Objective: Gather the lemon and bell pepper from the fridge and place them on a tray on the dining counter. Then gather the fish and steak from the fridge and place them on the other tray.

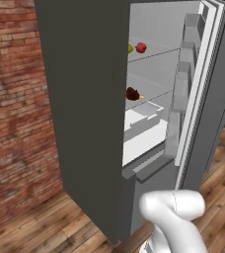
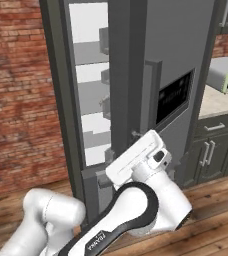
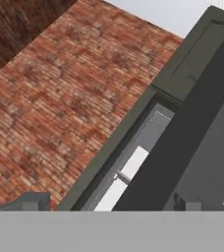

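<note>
Fridge point(image 1: 85, 99) stands big and grey with its door open, so I can reach the food. Bell pepper point(image 1: 141, 47) and lemon point(image 1: 130, 48) sit together on a high shelf, steak point(image 1: 132, 94) lower. My claw point(image 3: 109, 209) is wide open, holding nothing.

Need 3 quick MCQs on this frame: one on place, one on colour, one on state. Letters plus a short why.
1. Where does the bell pepper sit?
A. on the floor
B. on an upper fridge shelf beside the lemon
C. in a door bin

2. What colour is the wall left of the fridge?
A. red brick
B. white tile
C. green paint

3. How does the fridge door stand?
A. shut
B. open
C. taken off

Answers: 1 B, red pepper next to the yellow lemon on a high shelf; 2 A, brick shows in both base views; 3 B, the white inside and shelves are exposed.
</note>
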